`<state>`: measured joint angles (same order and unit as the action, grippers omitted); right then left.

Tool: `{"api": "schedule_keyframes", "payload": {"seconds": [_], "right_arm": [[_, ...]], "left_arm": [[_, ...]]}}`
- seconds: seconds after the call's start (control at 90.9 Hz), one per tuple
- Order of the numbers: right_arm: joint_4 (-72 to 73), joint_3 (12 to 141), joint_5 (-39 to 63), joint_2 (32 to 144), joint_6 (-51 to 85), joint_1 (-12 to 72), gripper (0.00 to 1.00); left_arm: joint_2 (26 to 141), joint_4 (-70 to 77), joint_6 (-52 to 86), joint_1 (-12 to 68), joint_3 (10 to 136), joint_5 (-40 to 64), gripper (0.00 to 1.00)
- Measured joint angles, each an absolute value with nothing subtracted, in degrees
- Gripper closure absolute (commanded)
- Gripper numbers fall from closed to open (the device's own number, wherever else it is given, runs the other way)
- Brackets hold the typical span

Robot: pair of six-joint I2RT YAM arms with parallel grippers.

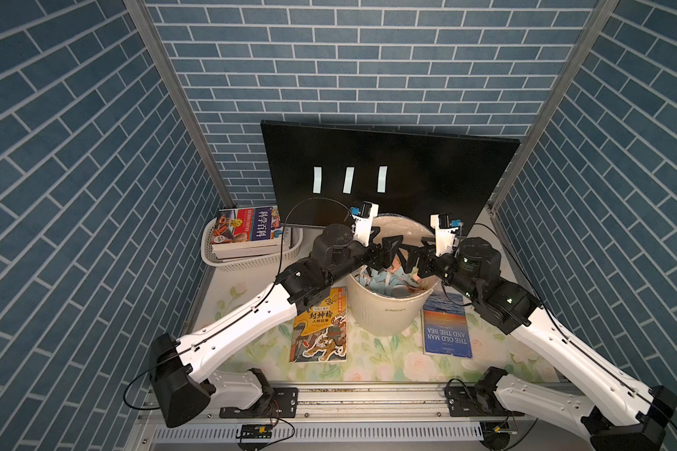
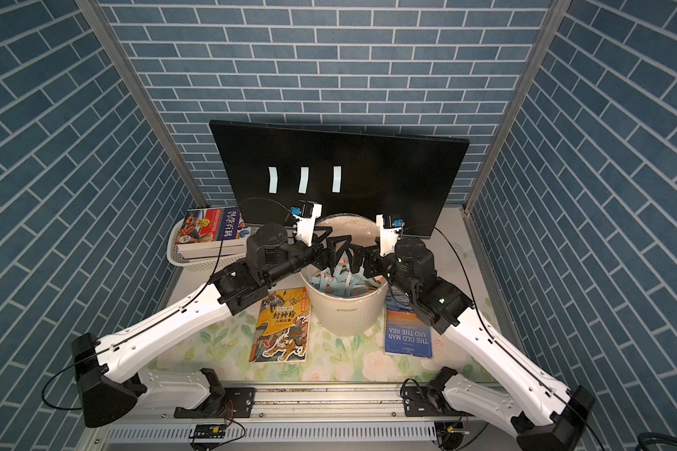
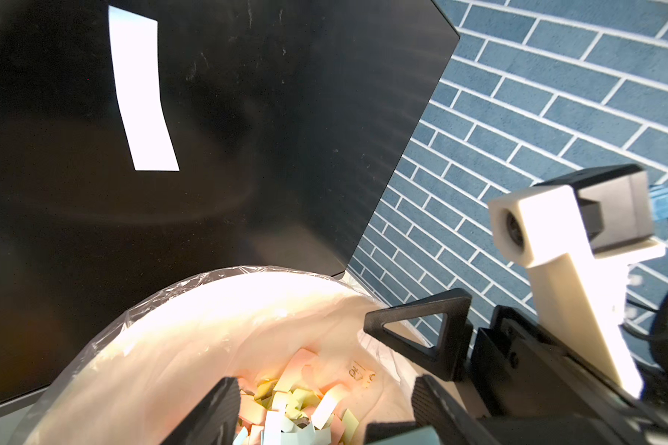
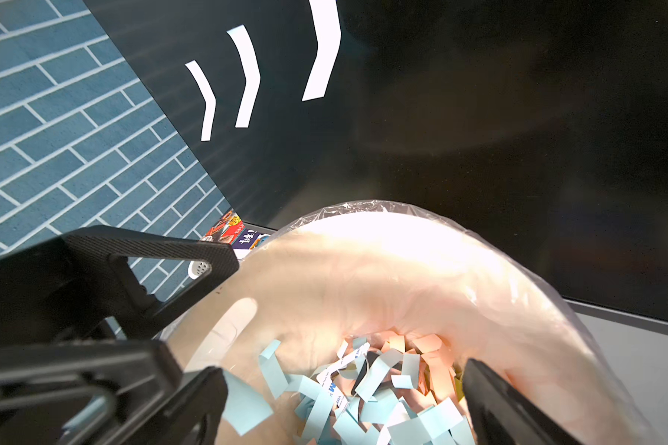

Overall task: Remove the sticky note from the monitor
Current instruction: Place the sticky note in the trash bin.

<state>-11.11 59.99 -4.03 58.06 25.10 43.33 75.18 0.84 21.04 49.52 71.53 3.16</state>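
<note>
Monitor [image 1: 407,175]: upright, 12 o'clock of bin [image 1: 380,312]. Left gripper [image 3: 324,408], right gripper [image 4: 348,400]: over bin, jaws apart, empty. Bin holds paper scraps [image 4: 378,385].

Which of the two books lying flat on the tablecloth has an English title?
The blue book, reading THE OLD MAN AND THE SEA; the yellow book across the bin bears Chinese characters.
</note>
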Motion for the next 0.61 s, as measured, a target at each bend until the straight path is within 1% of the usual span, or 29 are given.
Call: {"api": "schedule_keyframes", "payload": {"seconds": [0.242, 0.385, 0.605], "right_arm": [[-11.1, 60.3, -5.9, 58.6, 25.0, 43.3, 0.0], [-11.5, 60.3, -5.8, 57.9, 25.0, 43.3, 0.0], [-11.5, 59.6, -2.7, 54.3, 25.0, 43.3, 0.0]], "left_arm": [[75.1, 1.9, 22.5, 48.1, 71.3, 6.4, 0.23], [74.7, 3.8, 24.2, 46.5, 69.7, 8.9, 0.21], [74.6, 5.2, 26.9, 44.1, 69.0, 11.3, 0.21]]}}
